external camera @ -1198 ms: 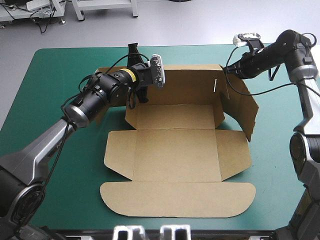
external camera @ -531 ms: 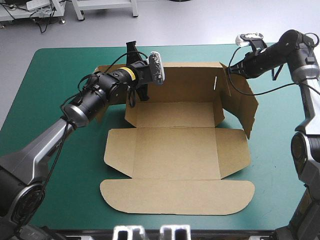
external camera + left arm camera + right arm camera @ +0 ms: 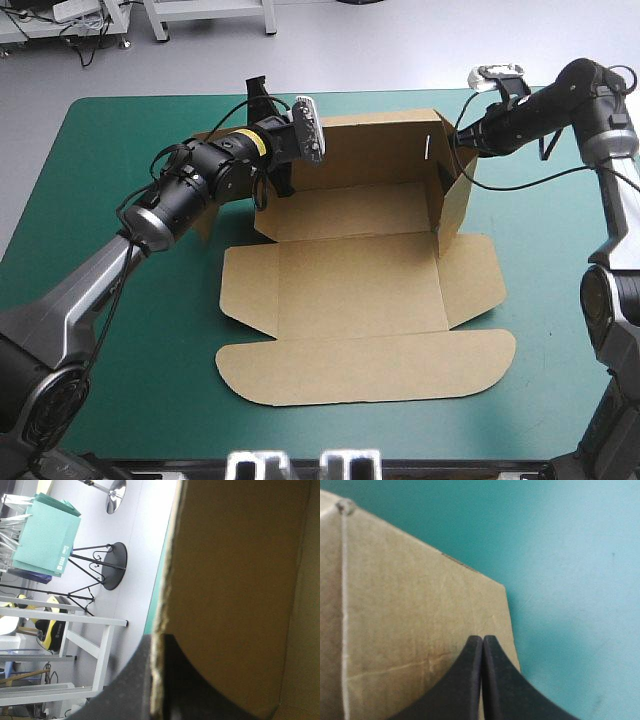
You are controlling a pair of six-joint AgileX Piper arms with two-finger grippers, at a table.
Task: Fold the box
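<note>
The brown box [image 3: 350,290] lies open on the teal-green cover, its back wall [image 3: 375,150] raised and its right side wall [image 3: 455,205] standing upright. The front panels and the rounded lid flap [image 3: 370,365] lie flat. My left gripper [image 3: 157,645] is shut on the box at the back wall's left end, the board's edge [image 3: 160,605] pinched between the black fingers. In the high view my left gripper [image 3: 303,152] sits mostly under its camera. My right gripper [image 3: 455,140] is at the back right corner, shut. Its tips [image 3: 483,639] rest against the board's outer face [image 3: 410,620].
A left side flap [image 3: 205,190] of the box shows behind my left arm. Bare teal-green cover [image 3: 560,300] surrounds the box to the right, left and near edge. The table's far edge [image 3: 400,95] runs just beyond both grippers.
The right side wall, splayed outward earlier, has swung inward and now stands upright. The back wall stands steeper. My left gripper and the whole box have shifted slightly toward the far edge.
</note>
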